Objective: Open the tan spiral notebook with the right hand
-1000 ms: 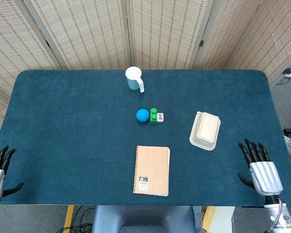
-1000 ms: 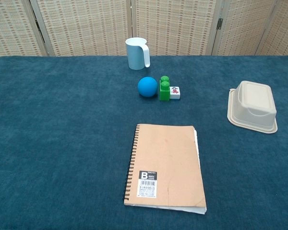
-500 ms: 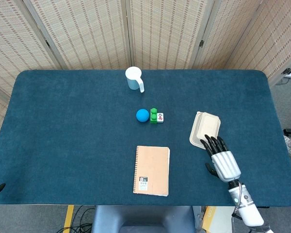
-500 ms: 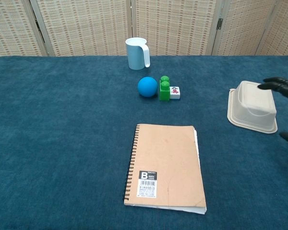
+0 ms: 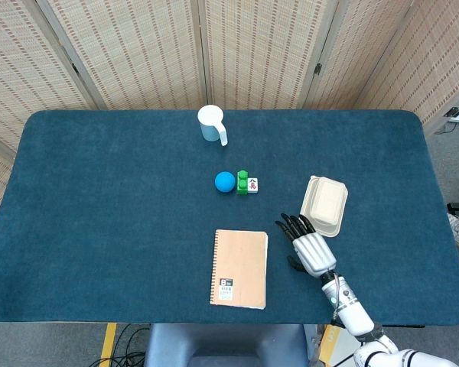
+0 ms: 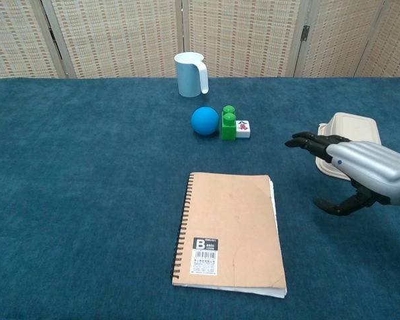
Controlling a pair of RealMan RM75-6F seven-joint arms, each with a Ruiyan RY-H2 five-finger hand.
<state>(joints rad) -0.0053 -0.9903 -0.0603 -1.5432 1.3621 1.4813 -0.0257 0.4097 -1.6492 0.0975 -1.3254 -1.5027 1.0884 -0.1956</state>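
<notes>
Matt tan card covers the notebook (image 5: 240, 268); the tabletop (image 5: 99, 214) is napped blue cloth; the right hand (image 6: 360, 165) has smooth silvery plastic.

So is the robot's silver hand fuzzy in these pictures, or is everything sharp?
Head view: the silver right hand looks fairly sharp beside the tan spiral notebook. Chest view: its dark fingertips are slightly soft, while the notebook's label reads crisply. Lighting is even, no glare.
</notes>
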